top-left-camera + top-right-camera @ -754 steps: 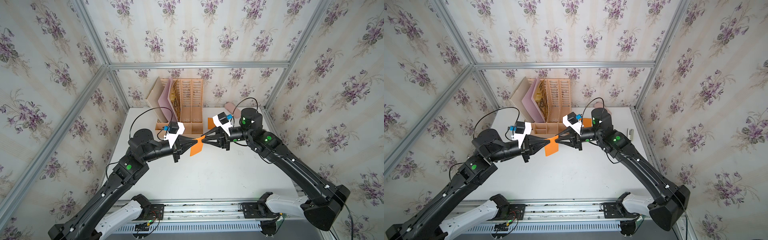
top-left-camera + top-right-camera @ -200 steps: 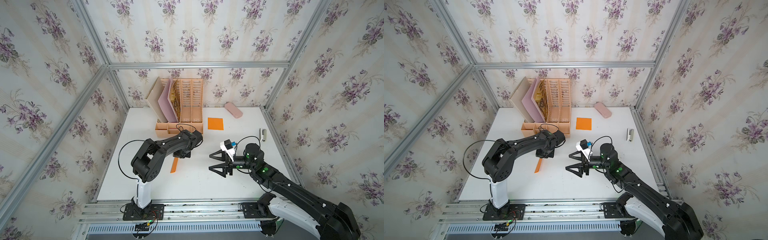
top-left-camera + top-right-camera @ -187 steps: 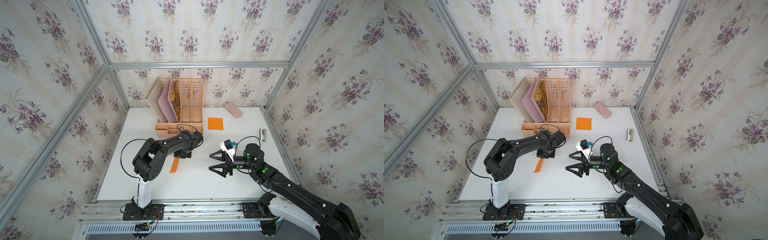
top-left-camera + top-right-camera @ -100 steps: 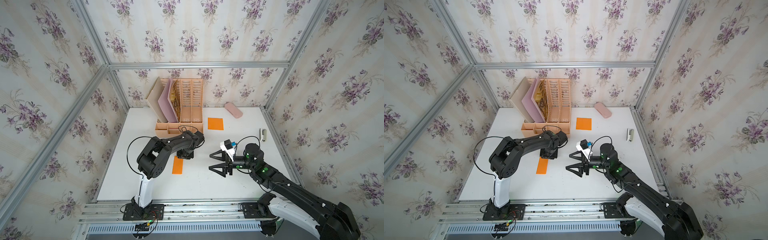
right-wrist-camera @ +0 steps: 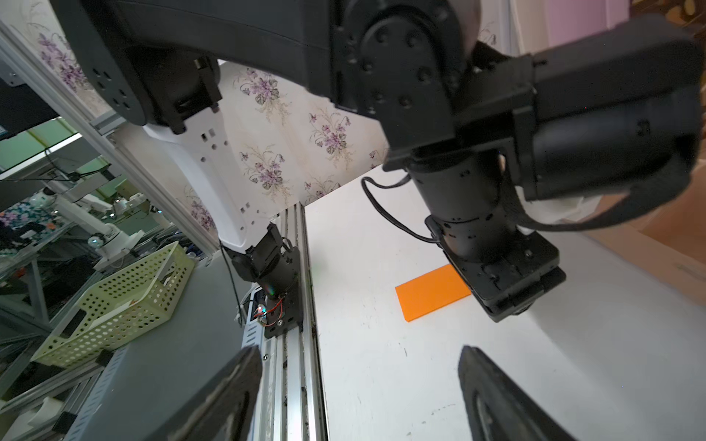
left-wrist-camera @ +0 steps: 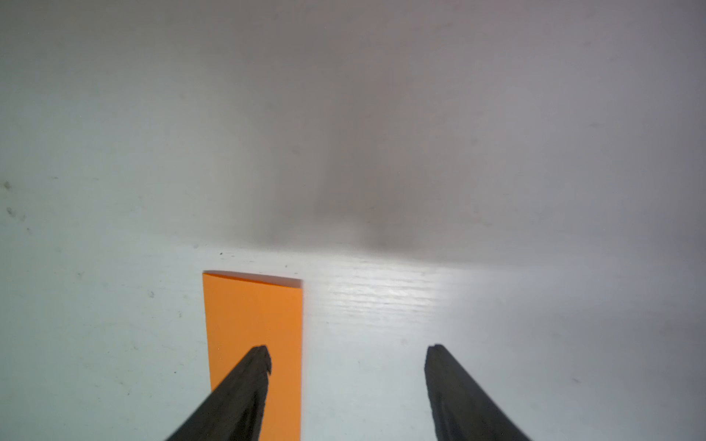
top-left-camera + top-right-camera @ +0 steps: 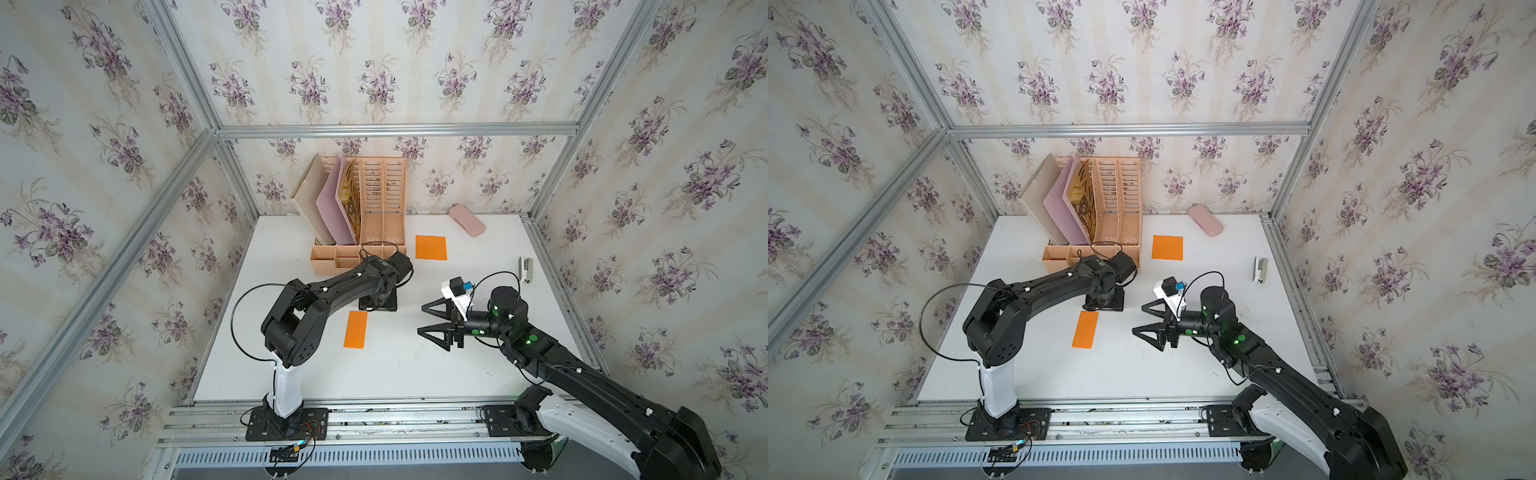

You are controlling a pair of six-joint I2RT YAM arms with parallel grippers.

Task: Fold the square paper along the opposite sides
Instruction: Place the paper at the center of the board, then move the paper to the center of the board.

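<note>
While the folded orange paper [image 7: 355,329] lies flat on the white desk [image 7: 395,374], the left pincer [image 6: 347,349] stands open over one end; the right pincer [image 7: 421,320] hovers open, well apart.

Bare table [image 7: 395,374] around folded paper [image 7: 355,329]

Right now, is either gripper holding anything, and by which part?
Nothing is held. The left gripper is open above the folded paper's end; the right gripper is open and empty.
</note>
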